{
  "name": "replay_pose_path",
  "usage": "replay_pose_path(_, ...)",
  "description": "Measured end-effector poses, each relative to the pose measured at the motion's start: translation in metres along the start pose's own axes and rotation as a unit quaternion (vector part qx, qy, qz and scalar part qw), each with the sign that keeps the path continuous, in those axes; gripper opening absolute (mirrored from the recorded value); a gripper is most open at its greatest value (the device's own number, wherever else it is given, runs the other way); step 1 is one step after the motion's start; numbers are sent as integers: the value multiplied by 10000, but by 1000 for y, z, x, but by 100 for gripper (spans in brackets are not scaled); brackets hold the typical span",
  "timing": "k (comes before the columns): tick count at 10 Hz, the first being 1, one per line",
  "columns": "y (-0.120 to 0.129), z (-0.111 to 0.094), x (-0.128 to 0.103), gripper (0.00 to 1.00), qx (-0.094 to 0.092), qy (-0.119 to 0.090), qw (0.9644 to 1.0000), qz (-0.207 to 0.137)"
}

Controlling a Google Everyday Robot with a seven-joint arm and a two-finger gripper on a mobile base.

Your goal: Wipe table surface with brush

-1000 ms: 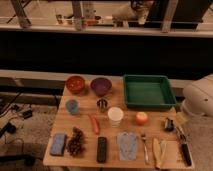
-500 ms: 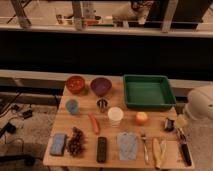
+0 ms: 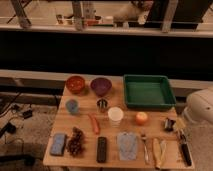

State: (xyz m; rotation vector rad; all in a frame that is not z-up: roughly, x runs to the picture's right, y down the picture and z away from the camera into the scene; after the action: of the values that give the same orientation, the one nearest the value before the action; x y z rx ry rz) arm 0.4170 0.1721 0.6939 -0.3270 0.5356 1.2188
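The table surface (image 3: 112,132) is a light wooden top laid out with many small items. The brush (image 3: 184,149) lies flat at the front right corner, with its black handle toward the front and its paler end pointing back. A white rounded part of my arm (image 3: 201,106) shows at the right edge, just beyond the table's right side and behind the brush. My gripper is in view there, open and held high, not touching the brush.
A green tray (image 3: 148,91) sits back right, with a purple bowl (image 3: 100,86) and an orange bowl (image 3: 76,84) back left. A white cup (image 3: 115,115), an orange (image 3: 142,118), a fork (image 3: 145,148), a banana (image 3: 158,152), a black bar (image 3: 102,149) and grapes (image 3: 76,141) fill the middle and front.
The white arm part at the right edge has sunk slightly. Nothing on the table has moved.
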Motion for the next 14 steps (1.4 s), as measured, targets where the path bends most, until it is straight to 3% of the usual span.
replay_pose_path(8,0,24,2,80,214,404,9988,199)
replay_pose_path(14,-9,40,7,80,-93,-8,9982,586)
